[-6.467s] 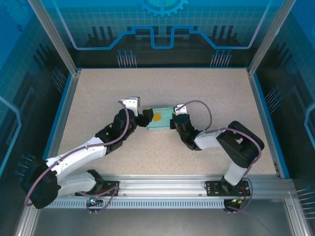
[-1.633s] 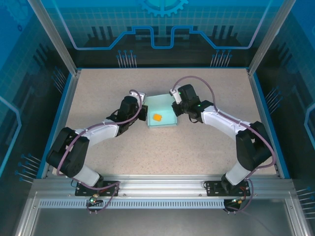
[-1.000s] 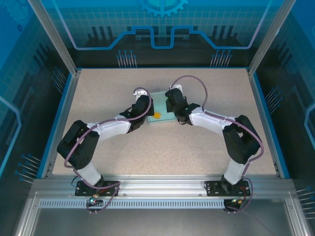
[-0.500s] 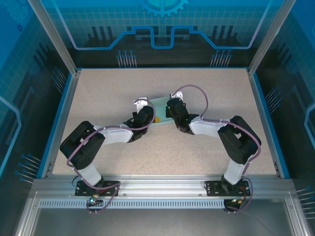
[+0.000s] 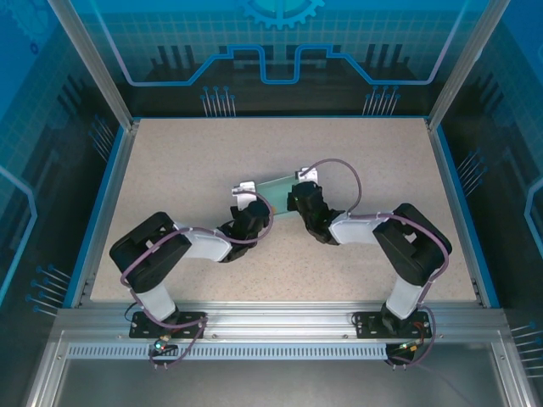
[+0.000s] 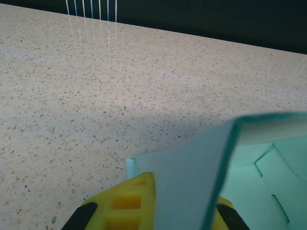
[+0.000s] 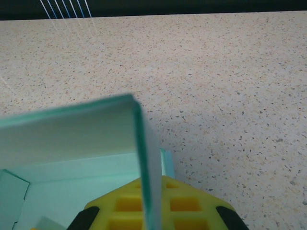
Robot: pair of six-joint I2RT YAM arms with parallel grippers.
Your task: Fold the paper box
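Left of the middle in the top view, the left arm reaches in to the paper box. The left jaws are shut tight on the box's left wall, and the thin card stands between the yellow pads.

The box sits in the middle of the tabletop, between both arms.

Just right of the middle, the right arm does the same, with its right jaws pinching the right wall.

I think the walls are being stood up now. To do it well, both sides should lift slowly together and not pull apart. If they pull apart, the thin card may bend or rip.
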